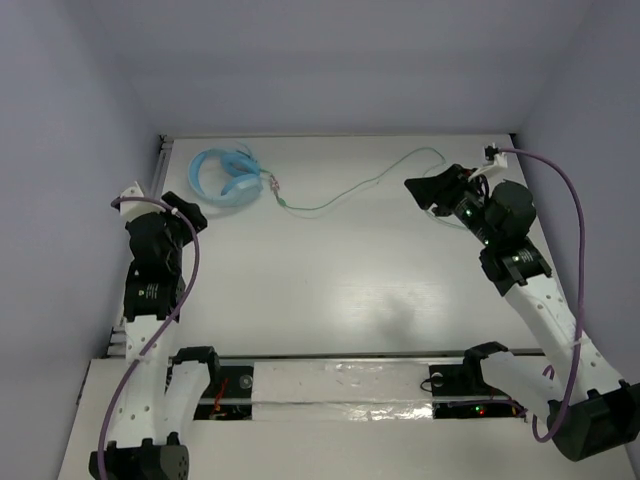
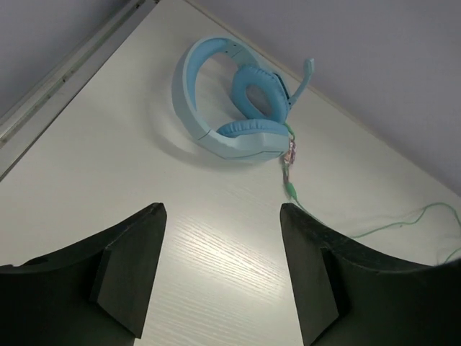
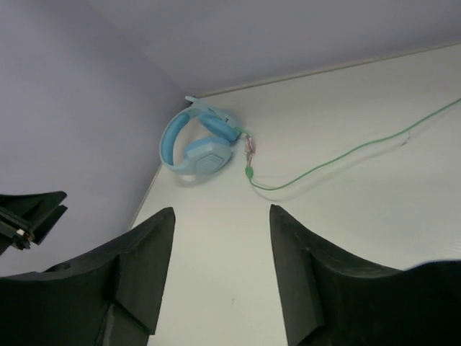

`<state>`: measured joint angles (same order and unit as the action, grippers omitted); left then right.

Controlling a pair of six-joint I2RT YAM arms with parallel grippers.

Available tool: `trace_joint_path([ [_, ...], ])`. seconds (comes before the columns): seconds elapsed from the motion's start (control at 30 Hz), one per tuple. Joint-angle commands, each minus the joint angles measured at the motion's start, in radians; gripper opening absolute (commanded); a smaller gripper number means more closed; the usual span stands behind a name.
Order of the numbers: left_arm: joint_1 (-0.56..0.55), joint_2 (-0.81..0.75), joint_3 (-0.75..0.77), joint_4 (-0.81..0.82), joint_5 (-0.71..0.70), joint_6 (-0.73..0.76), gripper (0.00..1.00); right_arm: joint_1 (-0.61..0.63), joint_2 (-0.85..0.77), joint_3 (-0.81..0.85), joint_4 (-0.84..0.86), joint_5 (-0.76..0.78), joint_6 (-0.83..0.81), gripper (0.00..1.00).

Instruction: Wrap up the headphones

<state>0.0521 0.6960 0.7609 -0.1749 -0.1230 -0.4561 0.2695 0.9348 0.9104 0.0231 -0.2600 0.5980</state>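
Note:
The light blue headphones (image 1: pixel 240 186) lie on their side at the back left of the white table. Their thin pale green cord (image 1: pixel 357 189) runs loose to the right across the back. My left gripper (image 1: pixel 185 212) is open and empty, just in front and left of the headphones. In the left wrist view the headphones (image 2: pixel 248 137) and cord (image 2: pixel 392 226) lie beyond the open gripper (image 2: pixel 220 209). My right gripper (image 1: pixel 425 195) is open and empty near the cord's far end. The right wrist view shows headphones (image 3: pixel 207 158) and cord (image 3: pixel 346 155) far beyond the gripper (image 3: pixel 222 210).
A metal rail (image 1: pixel 160 160) runs along the table's left edge, close to the headphones. Lilac walls close the back and sides. A purple arm cable (image 1: pixel 565 200) loops at the right. A taped strip (image 1: pixel 340 380) lies along the near edge between the arm bases.

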Motion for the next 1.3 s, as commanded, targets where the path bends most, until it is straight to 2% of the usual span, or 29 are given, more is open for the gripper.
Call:
trace_joint_path([
  [0.0,-0.003,0.042,0.069,0.044,-0.01,0.036,0.59,0.005,-0.014,-0.004,0.057,-0.016,0.006,0.58],
  [0.03,-0.003,0.054,0.077,0.055,-0.023,0.039,0.57,0.005,-0.01,-0.005,0.075,-0.022,0.008,0.48],
  [0.07,-0.003,0.069,0.09,0.063,-0.033,0.033,0.54,0.005,-0.005,-0.007,0.083,-0.037,0.011,0.21],
  [0.13,-0.003,0.115,0.104,0.098,-0.056,0.027,0.33,0.005,0.001,-0.007,0.098,-0.048,0.019,0.0],
  [0.2,-0.003,0.182,0.127,0.132,-0.061,0.034,0.06,0.014,0.002,-0.01,0.118,-0.059,0.026,0.0],
  [0.23,-0.003,0.216,0.143,0.138,-0.078,0.04,0.0,0.014,0.004,-0.01,0.124,-0.056,0.028,0.0],
  [0.4,0.038,0.523,0.316,0.091,-0.061,0.088,0.0,0.023,0.013,-0.027,0.126,-0.042,0.02,0.0],
  [0.43,0.048,0.557,0.333,0.086,-0.07,0.095,0.0,0.023,0.012,-0.033,0.133,-0.036,0.019,0.03],
  [0.47,0.048,0.589,0.348,0.095,-0.058,0.111,0.03,0.023,0.016,-0.041,0.133,-0.033,0.016,0.23],
  [0.5,0.048,0.635,0.348,0.109,-0.053,0.149,0.23,0.023,0.021,-0.041,0.132,-0.038,0.007,0.36],
  [0.53,0.048,0.652,0.347,0.145,-0.049,0.157,0.36,0.023,0.028,-0.036,0.124,-0.044,0.003,0.47],
  [0.57,0.048,0.668,0.336,0.165,-0.056,0.161,0.49,0.023,0.035,-0.033,0.12,-0.051,0.002,0.63],
  [0.6,0.048,0.695,0.33,0.181,-0.066,0.168,0.64,0.023,0.044,-0.031,0.123,-0.053,0.002,0.68],
  [0.67,0.057,0.738,0.331,0.25,-0.041,0.192,0.69,0.034,0.047,-0.036,0.13,-0.054,0.003,0.75],
  [0.87,0.078,1.032,0.5,0.198,-0.038,0.194,0.66,0.043,0.056,-0.038,0.13,-0.05,-0.003,0.77],
  [1.13,0.088,1.241,0.687,0.149,-0.064,0.295,0.69,0.043,0.059,-0.028,0.118,-0.044,-0.015,0.77],
  [1.27,0.088,1.303,0.742,0.166,-0.014,0.312,0.7,0.063,0.064,-0.015,0.124,-0.045,-0.012,0.77],
])
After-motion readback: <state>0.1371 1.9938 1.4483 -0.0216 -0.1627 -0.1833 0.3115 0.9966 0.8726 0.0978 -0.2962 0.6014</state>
